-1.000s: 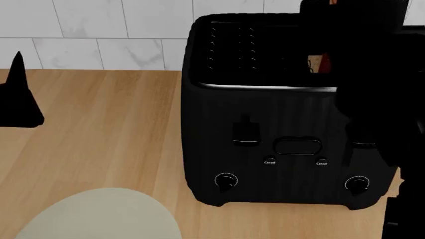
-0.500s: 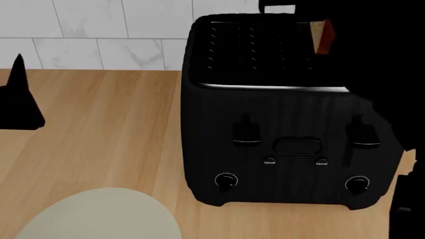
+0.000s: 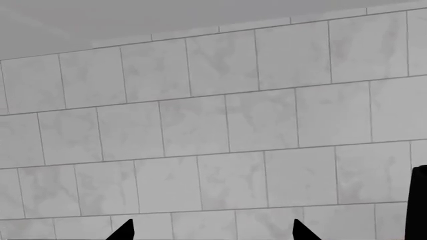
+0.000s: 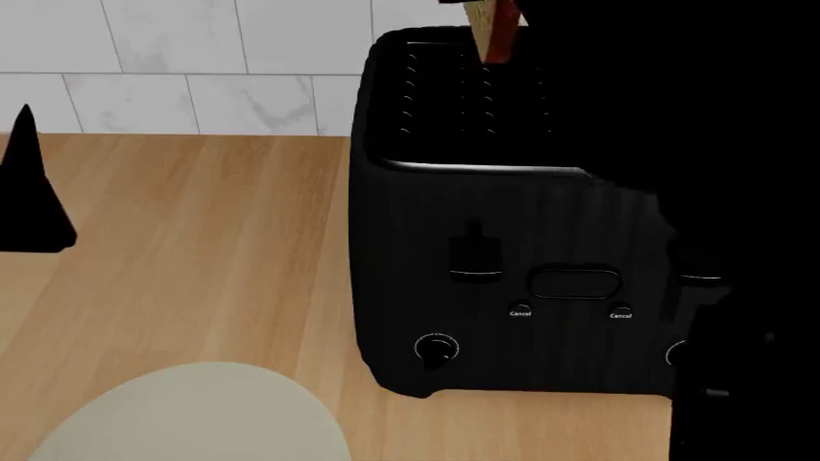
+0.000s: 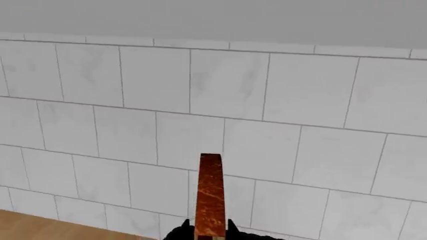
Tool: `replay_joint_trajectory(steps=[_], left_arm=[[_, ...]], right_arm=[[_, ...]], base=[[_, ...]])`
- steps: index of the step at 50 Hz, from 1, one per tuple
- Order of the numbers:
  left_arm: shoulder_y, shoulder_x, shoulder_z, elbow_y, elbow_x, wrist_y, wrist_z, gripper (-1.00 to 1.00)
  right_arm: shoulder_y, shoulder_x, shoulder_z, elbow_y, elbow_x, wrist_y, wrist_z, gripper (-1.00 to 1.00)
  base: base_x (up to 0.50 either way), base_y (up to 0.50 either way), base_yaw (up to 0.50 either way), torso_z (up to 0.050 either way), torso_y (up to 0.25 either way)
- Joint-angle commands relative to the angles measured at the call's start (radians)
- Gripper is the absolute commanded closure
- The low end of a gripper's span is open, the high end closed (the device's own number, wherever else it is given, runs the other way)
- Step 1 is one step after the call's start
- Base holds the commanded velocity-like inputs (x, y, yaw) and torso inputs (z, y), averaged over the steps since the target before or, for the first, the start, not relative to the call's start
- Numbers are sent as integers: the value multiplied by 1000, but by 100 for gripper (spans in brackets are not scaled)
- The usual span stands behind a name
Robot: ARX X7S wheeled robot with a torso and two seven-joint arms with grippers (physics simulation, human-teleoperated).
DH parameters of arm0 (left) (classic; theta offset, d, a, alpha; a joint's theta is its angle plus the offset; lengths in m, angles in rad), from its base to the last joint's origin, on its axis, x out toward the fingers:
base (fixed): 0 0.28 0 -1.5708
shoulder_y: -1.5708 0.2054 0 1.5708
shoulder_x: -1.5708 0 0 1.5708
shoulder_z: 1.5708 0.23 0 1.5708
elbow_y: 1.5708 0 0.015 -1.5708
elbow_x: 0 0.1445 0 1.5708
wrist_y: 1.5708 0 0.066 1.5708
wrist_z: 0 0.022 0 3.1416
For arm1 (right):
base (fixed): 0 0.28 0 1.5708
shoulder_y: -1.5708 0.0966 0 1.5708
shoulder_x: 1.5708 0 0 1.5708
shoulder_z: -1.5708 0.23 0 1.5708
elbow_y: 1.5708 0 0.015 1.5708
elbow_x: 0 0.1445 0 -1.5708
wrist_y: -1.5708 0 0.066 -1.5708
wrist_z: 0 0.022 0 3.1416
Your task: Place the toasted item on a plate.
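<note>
**Toast held above the toaster**

The right gripper [image 5: 205, 235] clamps the toasted item [image 5: 210, 195] edge-on above the black toaster [image 4: 513, 259]. The plate [image 4: 192, 418] lies on the wooden counter [image 4: 205, 240], front-left. The left gripper's [image 3: 210, 232] jaws stand apart, facing tiled wall [image 3: 213, 125].

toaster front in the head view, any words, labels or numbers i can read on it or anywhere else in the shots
"Cancel": on the front of the black toaster, under the left small button.
"Cancel": again under the right small button.
The knob at the lower left has marks around it too small to read.
Nothing to read on the plate, the wall tiles or the toast slice.
</note>
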Motion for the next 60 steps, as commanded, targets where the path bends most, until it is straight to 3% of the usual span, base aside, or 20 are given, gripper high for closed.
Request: replay_joint_trajectory(steps=[1, 22, 31, 42, 60], left_arm=[[8, -5, -4, 8, -2, -1, -6, -100], [11, -8, 11, 4, 4, 6, -13, -100], [11, -4, 13, -1, 4, 11, -17, -100], [25, -18, -7, 13, -8, 8, -17, -100], [78, -74, -84, 114, -47, -72, -43, -100]], right_arm=[[-17, -83, 41, -76, 99, 73, 54, 100], [-100, -174, 98, -173, 285, 90, 150, 100], [-126, -212, 107, -185, 495, 74, 312, 100], [-184, -191, 69, -221, 773, -9, 518, 100], [-331, -143, 37, -364, 920, -102, 660, 100]], base=[[0, 0, 0, 0, 0], [0, 0, 0, 0, 0], [0, 0, 0, 0, 0], [0, 0, 0, 0, 0], [0, 0, 0, 0, 0]])
